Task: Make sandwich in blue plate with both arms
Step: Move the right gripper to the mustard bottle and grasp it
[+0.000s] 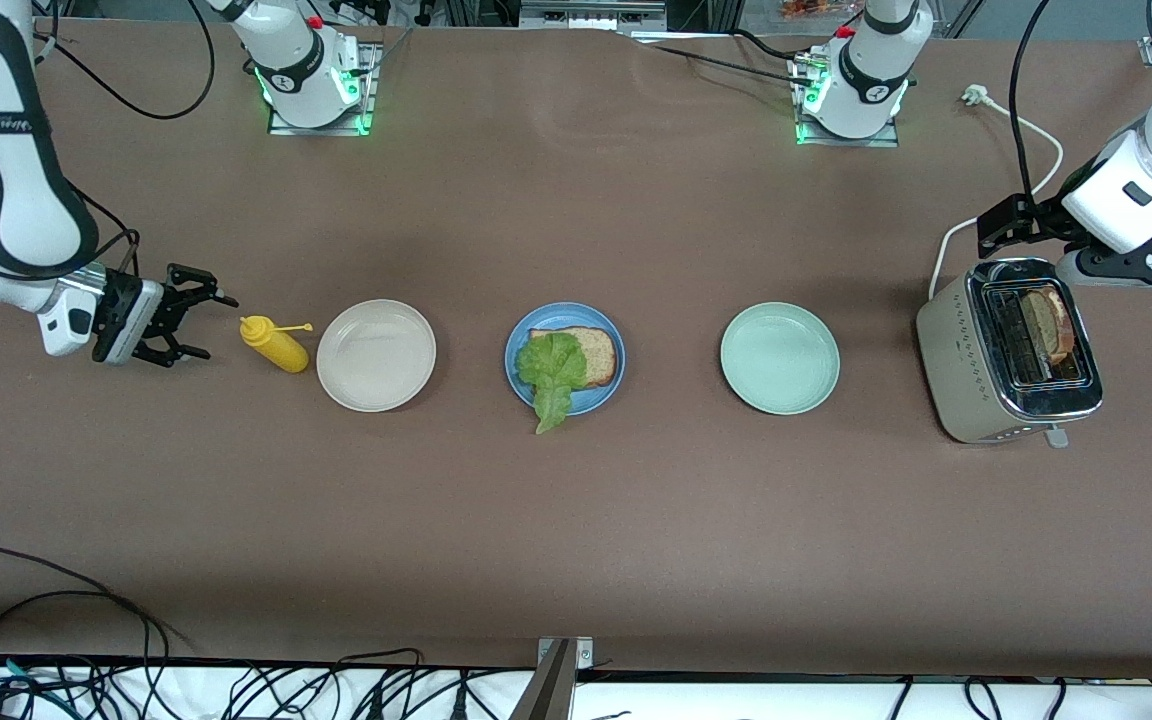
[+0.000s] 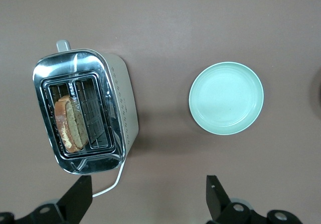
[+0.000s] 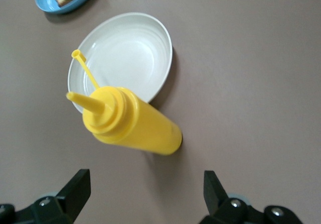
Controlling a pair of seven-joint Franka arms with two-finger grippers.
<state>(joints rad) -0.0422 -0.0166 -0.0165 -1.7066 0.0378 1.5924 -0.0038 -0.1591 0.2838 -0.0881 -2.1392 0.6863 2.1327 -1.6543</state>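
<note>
The blue plate (image 1: 596,400) sits mid-table and holds one brown toast slice (image 1: 591,350) with a ruffled green lettuce leaf (image 1: 551,372) lying on it and hanging over the rim toward the front camera. A second toast slice (image 1: 1048,325) stands in the toaster (image 1: 976,350). My left gripper (image 1: 998,228) hangs open over the table by the toaster; its wrist view shows the toast slice (image 2: 70,123) in a slot and nothing in the left gripper (image 2: 148,194). My right gripper (image 1: 211,325) is open and empty, beside a yellow squeeze bottle (image 1: 276,343).
A beige-white plate (image 1: 376,355) lies between the bottle and the blue plate. A pale green plate (image 1: 779,358) lies between the blue plate and the toaster. The toaster's white cord (image 1: 1036,130) runs toward a loose plug at the back of the table. Cables hang along the table's front edge.
</note>
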